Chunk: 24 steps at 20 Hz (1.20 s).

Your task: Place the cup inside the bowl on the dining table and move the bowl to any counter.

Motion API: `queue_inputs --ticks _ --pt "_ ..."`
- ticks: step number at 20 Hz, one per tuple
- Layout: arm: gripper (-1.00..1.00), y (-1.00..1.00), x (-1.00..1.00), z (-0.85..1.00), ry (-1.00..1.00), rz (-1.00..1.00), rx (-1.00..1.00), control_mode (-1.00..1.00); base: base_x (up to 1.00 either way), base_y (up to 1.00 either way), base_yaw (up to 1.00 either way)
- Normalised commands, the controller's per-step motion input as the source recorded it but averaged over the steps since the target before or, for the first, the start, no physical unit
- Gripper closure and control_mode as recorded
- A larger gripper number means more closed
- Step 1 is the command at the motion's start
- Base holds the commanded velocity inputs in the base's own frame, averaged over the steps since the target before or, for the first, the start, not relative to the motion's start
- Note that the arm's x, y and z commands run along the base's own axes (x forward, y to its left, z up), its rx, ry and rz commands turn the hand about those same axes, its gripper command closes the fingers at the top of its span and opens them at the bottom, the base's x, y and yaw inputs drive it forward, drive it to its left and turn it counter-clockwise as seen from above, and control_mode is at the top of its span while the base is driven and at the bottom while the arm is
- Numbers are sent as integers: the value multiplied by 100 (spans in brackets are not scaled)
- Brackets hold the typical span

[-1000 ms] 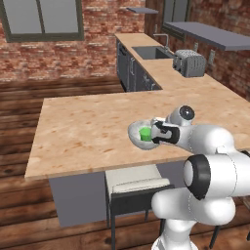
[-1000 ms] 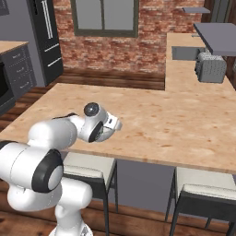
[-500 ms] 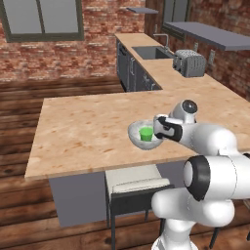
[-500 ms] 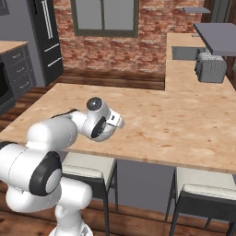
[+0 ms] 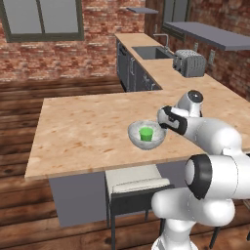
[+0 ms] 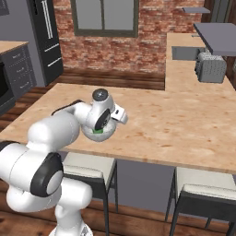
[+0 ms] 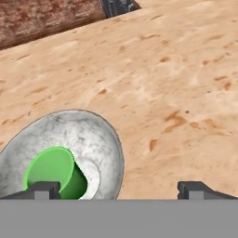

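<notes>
A home kitchen. Brick walls, a sink [image 5: 149, 52] and toaster [image 5: 190, 63] on the counter [image 5: 161, 73], a fridge [image 6: 46, 41].

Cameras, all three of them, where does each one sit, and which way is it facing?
Left base view: behind the arm's left, looking forward and down at the bowl with the cup; arm at lower right.
Right base view: behind its right; arm at lower left, partly covering the bowl.
Hand view: on the hand, along the fingers.
Shared: bowl, cup, dining table.
</notes>
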Motion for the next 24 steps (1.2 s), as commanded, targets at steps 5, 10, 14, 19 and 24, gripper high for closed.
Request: queue_inputs --ticks 5,10,14,19,24 --pt "-100 -5 0 0 0 0 21 -100 0 0 0" --pt "-100 0 0 0 1 0 17 -100 0 0 0" --pt "-100 0 0 0 7 0 5 -100 0 0 0" --pt "-100 0 0 0 16 0 0 -100 0 0 0" --pt "-100 0 8 0 19 0 0 -100 0 0 0"
